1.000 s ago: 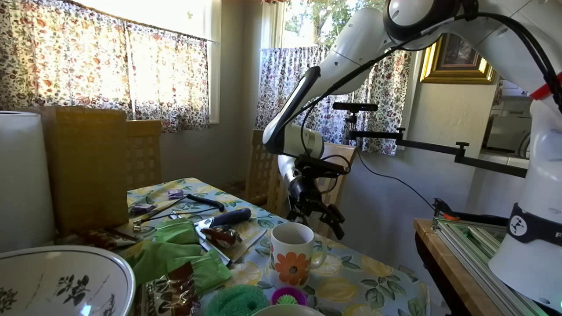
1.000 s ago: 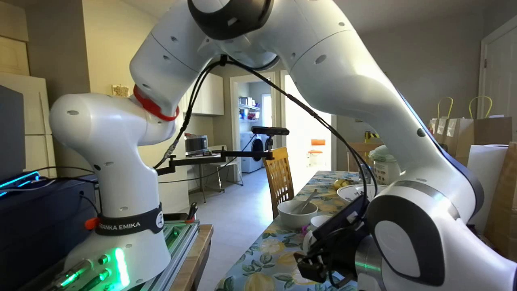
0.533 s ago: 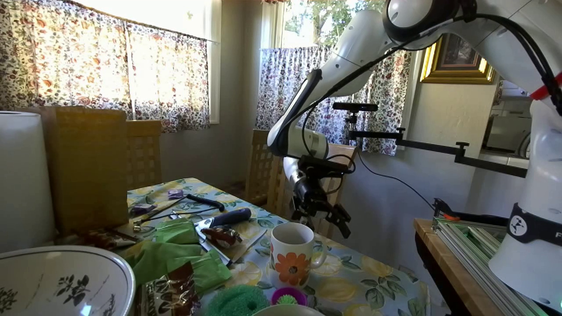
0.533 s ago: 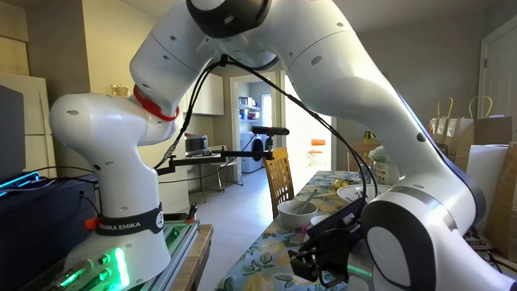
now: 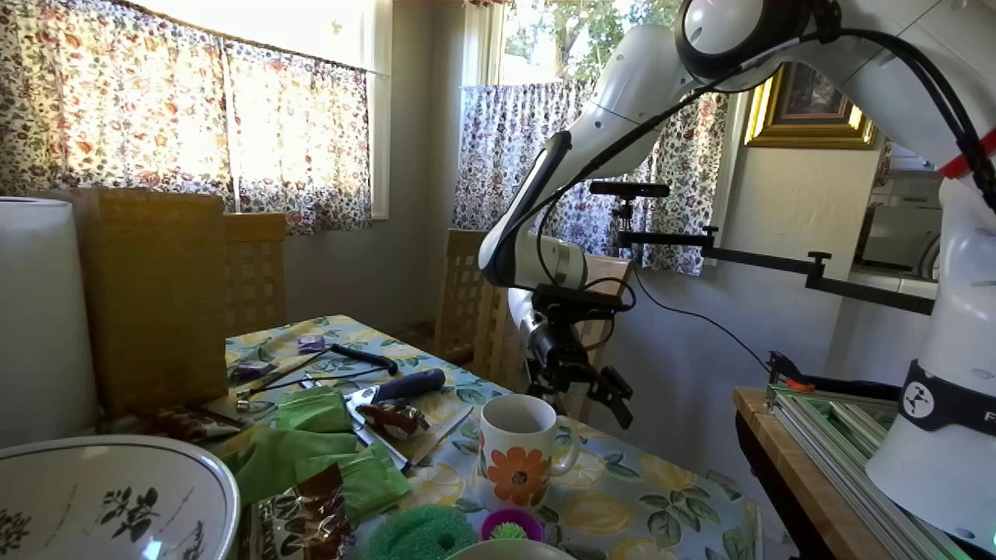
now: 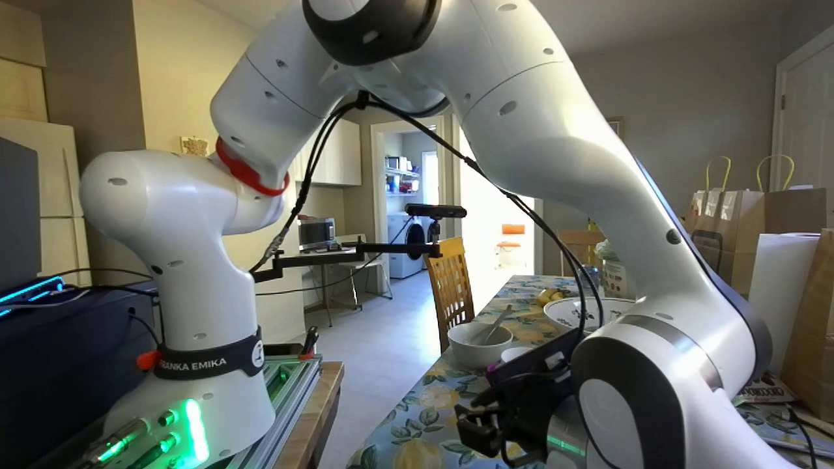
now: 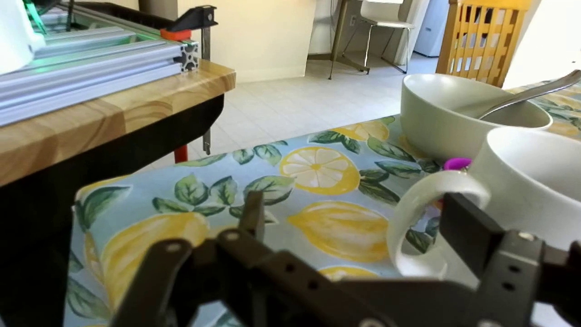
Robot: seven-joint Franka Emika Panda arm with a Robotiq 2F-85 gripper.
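Lemon-print tabletop (image 7: 336, 231): white mug (image 7: 522, 195), three o'clock in wrist view; likely ceramic, stiff, fairly weighty, slick-glazed, breakable, best held at handle (image 7: 399, 222). Bowl (image 7: 438, 129) at mug's eleven o'clock. Fingers (image 7: 470, 231) near handle, spread wide, gripping nothing.

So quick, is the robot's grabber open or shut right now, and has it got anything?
Gripper: open, holding nothing; the white mug is close by but not gripped.
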